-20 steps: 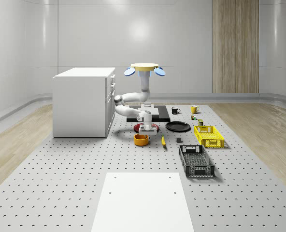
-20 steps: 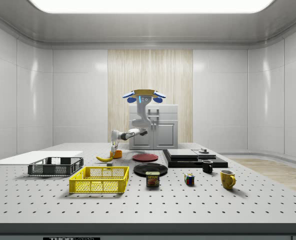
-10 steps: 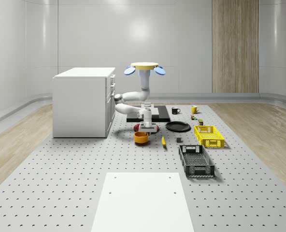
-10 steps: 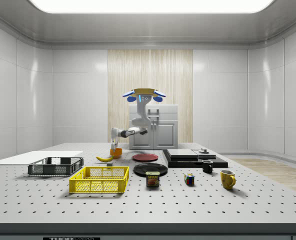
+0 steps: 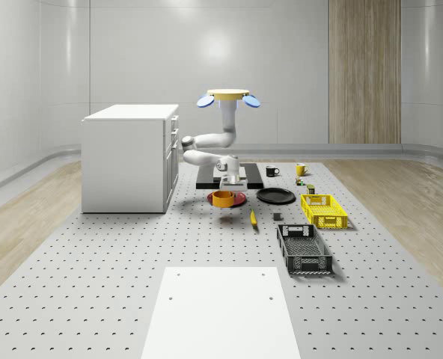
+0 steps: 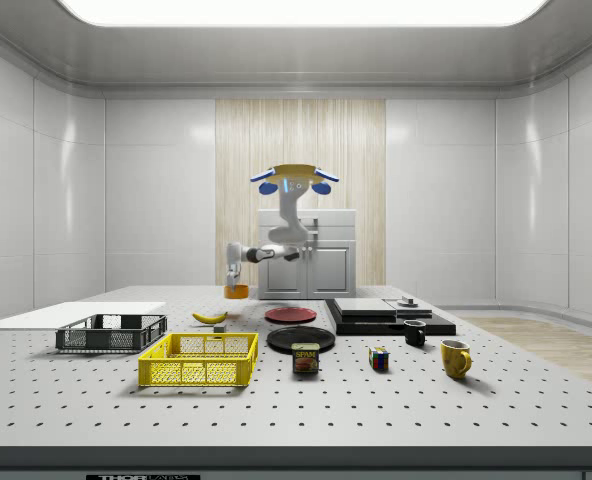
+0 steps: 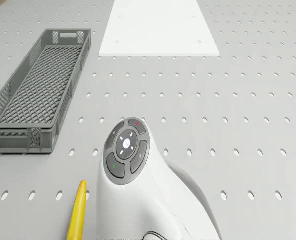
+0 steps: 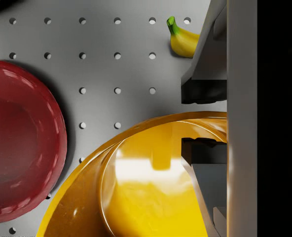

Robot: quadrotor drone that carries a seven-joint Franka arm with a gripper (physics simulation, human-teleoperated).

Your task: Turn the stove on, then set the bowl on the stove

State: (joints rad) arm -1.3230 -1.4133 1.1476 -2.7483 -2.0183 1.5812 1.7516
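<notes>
**Bowl held off the table by its rim, drone hovering near the stove**

Whole-scene view, near to far. White panel [image 5: 221,310] lies nearest the camera on the perforated table [image 5: 94,284]. Beyond it, toward 1 o'clock: grey crate [image 5: 304,250], then yellow crate [image 5: 324,210]. Banana [image 5: 253,218] lies just at 11 o'clock from the grey crate.

The orange bowl [image 5: 223,198] hangs clear of the table, its shadow on the surface below it, in front of the red plate [image 5: 236,199]. The gripper [image 5: 229,186] comes down on it from 12 o'clock. In the wrist view the fingers [image 8: 203,90] are clamped on the bowl's rim [image 8: 151,163], one outside the wall and one inside; red plate [image 8: 22,140] sits at 9 o'clock from the bowl, banana [image 8: 183,39] at 12 o'clock.

Black plate [image 5: 275,196] is at 3 o'clock from the red plate. Farther back lies the black stove [image 5: 244,178], with a black mug [image 5: 272,171] and a yellow mug [image 5: 301,170] at its 3 o'clock. White cabinet [image 5: 128,157] stands at 9 o'clock.

The drone [image 5: 228,96] hovers in the air over the stove's near end; the arm reaches down toward the camera. Side view: bowl [image 6: 236,291] above table level.
</notes>
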